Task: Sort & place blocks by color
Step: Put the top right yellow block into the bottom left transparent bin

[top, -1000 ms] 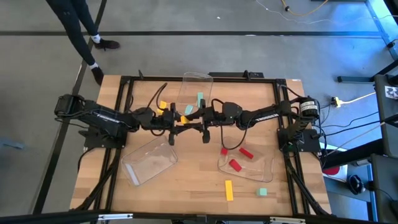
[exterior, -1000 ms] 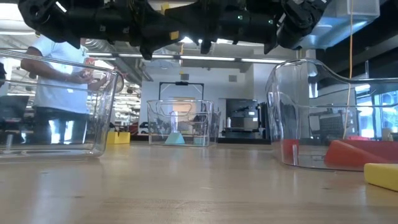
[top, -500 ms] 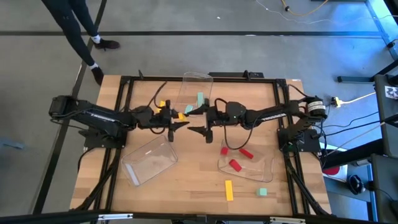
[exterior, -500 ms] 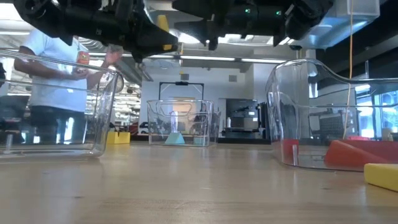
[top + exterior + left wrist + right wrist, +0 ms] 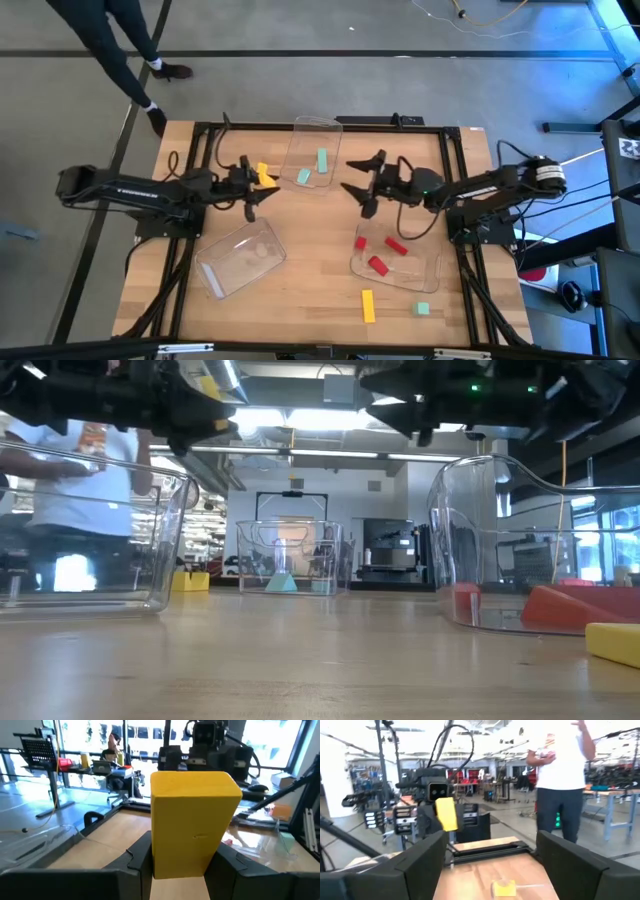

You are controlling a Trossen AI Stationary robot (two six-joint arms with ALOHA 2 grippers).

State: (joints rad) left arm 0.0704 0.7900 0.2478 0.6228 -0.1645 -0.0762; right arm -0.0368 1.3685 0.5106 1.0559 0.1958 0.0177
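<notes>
We see a yellow block [image 5: 195,820] clamped between the fingers of the left gripper [image 5: 262,178], held up off the bench [image 5: 300,300] near the far tray [image 5: 315,150]; its lower end is visible between the fingers. The right gripper [image 5: 362,175] hangs with its fingers spread apart and nothing between them, just right of that tray. We count two mint blocks [image 5: 322,160] in the far tray, three red blocks [image 5: 396,246] in the near-right tray [image 5: 430,268], and none in the near-left tray [image 5: 240,260]. One yellow bar [image 5: 368,306] and one mint cube [image 5: 423,310] lie loose on the bench at its near edge. In the low view both arms are cut off at the top, and a person [image 5: 560,775] stands blurred beyond the bench.
</notes>
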